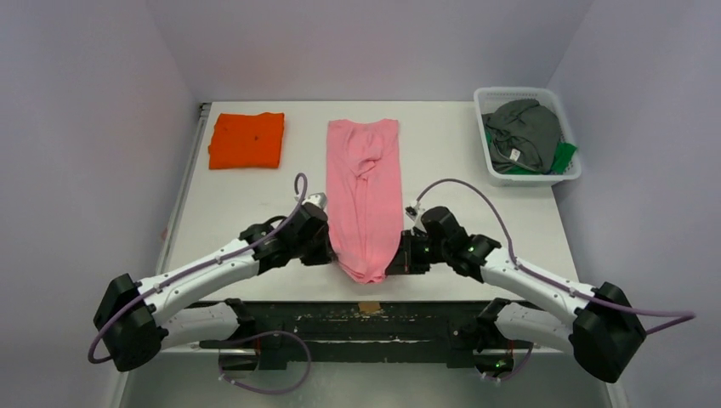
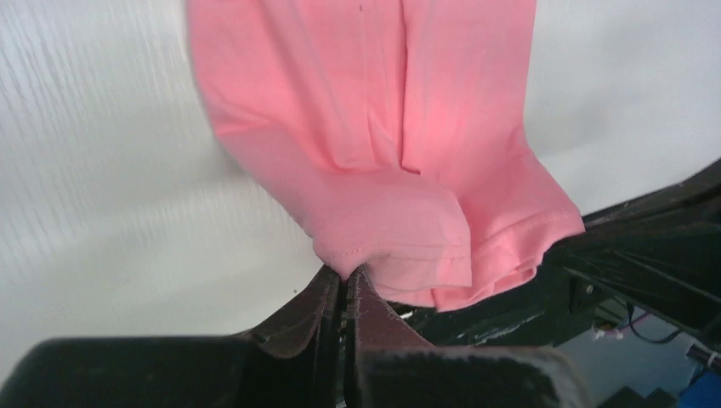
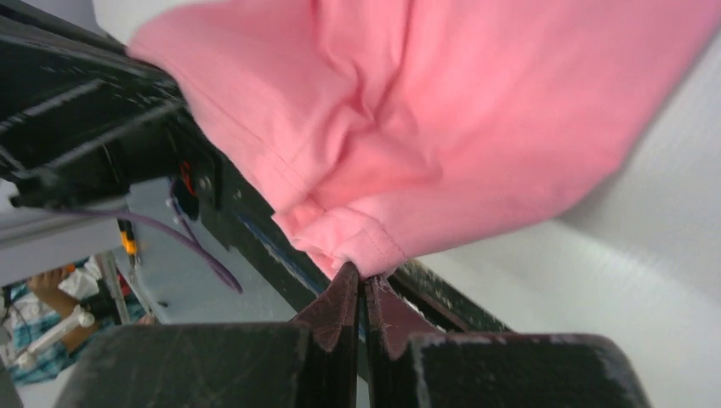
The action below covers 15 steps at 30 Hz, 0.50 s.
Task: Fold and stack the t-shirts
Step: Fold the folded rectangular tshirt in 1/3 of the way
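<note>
The pink t-shirt [image 1: 364, 191] lies as a long folded strip in the middle of the table [image 1: 451, 170], its near end at the front edge. The left gripper [image 2: 344, 280] and the right gripper [image 3: 361, 285] each pinch one hem corner, jaws clenched. A folded orange t-shirt [image 1: 246, 140] lies at the far left. At the far right, a white basket [image 1: 519, 91] holds a grey t-shirt [image 1: 527, 127].

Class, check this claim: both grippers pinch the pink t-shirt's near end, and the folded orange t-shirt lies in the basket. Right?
No: the top external view shows the folded orange t-shirt on the table, far left, outside the basket. The rest holds.
</note>
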Each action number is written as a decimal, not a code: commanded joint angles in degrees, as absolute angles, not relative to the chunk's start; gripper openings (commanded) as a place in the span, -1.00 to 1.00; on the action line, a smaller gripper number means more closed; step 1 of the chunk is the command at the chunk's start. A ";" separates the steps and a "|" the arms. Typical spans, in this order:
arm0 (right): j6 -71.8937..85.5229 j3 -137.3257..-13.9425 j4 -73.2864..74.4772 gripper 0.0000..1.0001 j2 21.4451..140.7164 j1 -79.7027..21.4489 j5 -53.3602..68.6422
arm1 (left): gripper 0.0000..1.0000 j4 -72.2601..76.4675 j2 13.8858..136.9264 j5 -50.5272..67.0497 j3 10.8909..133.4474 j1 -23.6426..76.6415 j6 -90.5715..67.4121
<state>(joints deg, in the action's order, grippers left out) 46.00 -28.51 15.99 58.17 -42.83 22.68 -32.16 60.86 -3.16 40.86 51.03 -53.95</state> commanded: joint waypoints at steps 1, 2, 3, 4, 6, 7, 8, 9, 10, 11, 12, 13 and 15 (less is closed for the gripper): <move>42.70 -37.85 12.56 -1.00 65.01 -38.38 17.57 | -1.00 -32.70 68.64 -5.34 50.52 45.86 -47.22; 42.64 -39.15 11.62 -1.00 66.84 -35.57 19.79 | -1.00 -32.87 70.47 -5.55 52.50 44.76 -46.16; 42.64 -40.43 10.66 -1.00 68.69 -33.54 21.08 | -1.00 -32.92 72.28 -5.16 54.47 42.79 -45.08; 42.56 -41.89 10.02 -1.00 70.24 -32.22 21.62 | -1.00 -32.81 74.11 -4.64 56.39 41.18 -44.33; 41.50 -46.14 9.55 -1.00 73.93 -30.32 20.87 | -1.00 -32.77 78.56 -3.54 60.60 37.79 -43.00; 40.81 -48.34 9.73 -1.00 75.50 -29.61 20.12 | -1.00 -32.78 80.73 -2.32 62.55 36.20 -42.44; 40.07 -50.71 10.51 -1.00 77.31 -28.89 19.40 | -1.00 -32.83 82.86 -0.97 64.38 34.63 -41.79; 39.33 -52.79 11.21 -1.00 79.20 -27.99 19.07 | -1.00 -32.87 84.88 0.35 66.25 33.40 -40.92; 38.72 -54.63 11.48 -1.00 80.85 -27.08 18.76 | -1.00 -32.95 86.88 1.45 68.06 32.30 -40.46; 38.39 -56.26 11.51 -1.00 82.66 -26.09 18.42 | -1.00 -33.36 88.72 1.84 70.01 31.23 -39.88; 38.36 -57.70 11.40 -1.00 84.48 -25.12 18.22 | -1.00 -33.83 90.57 2.12 71.83 30.26 -39.51; 38.20 -59.19 11.42 -1.00 86.28 -24.05 18.44 | -1.00 -34.25 92.07 2.45 73.51 29.22 -39.14; 38.09 -62.10 11.21 -1.00 90.00 -21.98 19.53 | -1.00 -34.49 95.14 2.82 76.09 27.28 -38.54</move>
<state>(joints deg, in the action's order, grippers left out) 40.40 -56.29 12.32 85.34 -25.45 20.05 -33.67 91.44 0.23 70.50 30.22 -42.11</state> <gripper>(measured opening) 0.006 0.015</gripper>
